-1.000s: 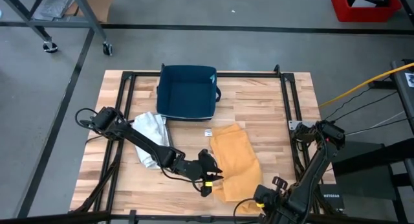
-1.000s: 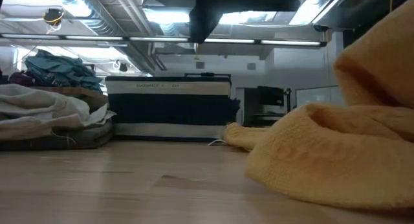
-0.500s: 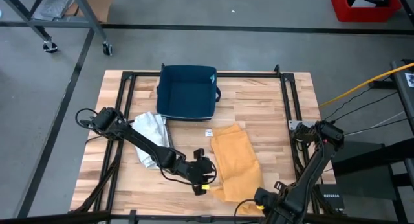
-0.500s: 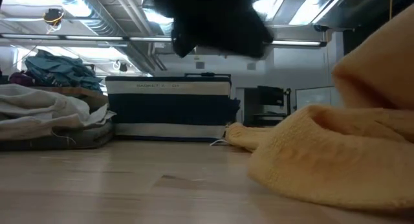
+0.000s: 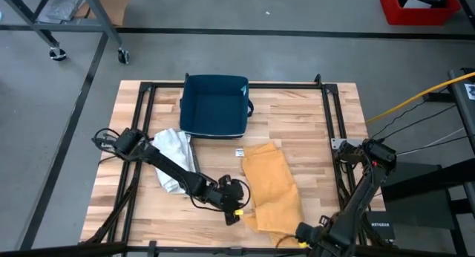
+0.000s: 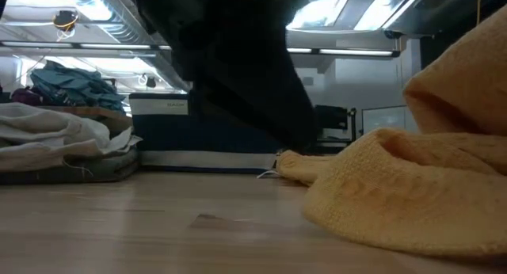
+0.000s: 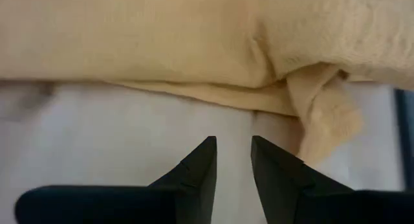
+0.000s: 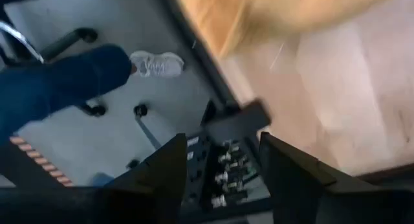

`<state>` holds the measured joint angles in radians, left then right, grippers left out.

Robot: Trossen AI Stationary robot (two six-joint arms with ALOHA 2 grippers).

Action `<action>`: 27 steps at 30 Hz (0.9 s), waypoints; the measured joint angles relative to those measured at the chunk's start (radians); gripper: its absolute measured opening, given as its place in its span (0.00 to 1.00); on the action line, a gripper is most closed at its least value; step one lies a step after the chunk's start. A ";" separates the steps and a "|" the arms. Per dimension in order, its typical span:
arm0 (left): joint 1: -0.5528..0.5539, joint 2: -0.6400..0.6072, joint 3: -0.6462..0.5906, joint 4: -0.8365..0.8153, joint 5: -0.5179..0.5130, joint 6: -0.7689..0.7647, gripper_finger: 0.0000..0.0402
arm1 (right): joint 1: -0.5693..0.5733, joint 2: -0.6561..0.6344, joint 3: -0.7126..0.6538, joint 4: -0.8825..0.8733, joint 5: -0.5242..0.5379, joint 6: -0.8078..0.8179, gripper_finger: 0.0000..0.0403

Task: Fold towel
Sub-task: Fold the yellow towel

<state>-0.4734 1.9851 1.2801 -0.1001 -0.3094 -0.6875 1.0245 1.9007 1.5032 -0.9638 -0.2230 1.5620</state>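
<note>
The yellow towel (image 5: 271, 185) lies rumpled on the wooden surface (image 5: 297, 123), near its front edge and in front of the blue bin (image 5: 214, 106). The left gripper (image 5: 236, 206) sits just beside the towel's left edge – fingers a little apart, holding nothing. The right gripper (image 8: 220, 162) is off the front edge – fingers spread, empty

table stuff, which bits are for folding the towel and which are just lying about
For the job:
- mustard yellow terry towel, lying rumpled
- left claw, at the towel's left edge, empty
- right claw, open, past the table's near edge

Lying about:
- dark blue fabric basket
- crumpled pale grey cloth
- small white tag beside the towel's far corner
</note>
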 joint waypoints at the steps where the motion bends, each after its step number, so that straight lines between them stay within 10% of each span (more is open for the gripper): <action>1: -0.001 0.013 0.000 0.022 0.023 -0.014 0.21 | 0.008 0.000 0.007 0.000 0.007 0.000 0.47; 15: -0.019 0.154 0.001 0.508 0.161 -0.135 0.08 | 0.024 0.000 0.029 0.043 0.304 0.009 0.47; 27: -0.049 0.160 0.029 0.546 0.161 -0.112 0.08 | -0.022 0.000 0.028 0.044 0.807 0.030 0.47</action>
<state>-0.5227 2.1449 1.3091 0.4463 -0.1486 -0.7998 1.0027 1.9007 1.5314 -0.9200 0.5837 1.5921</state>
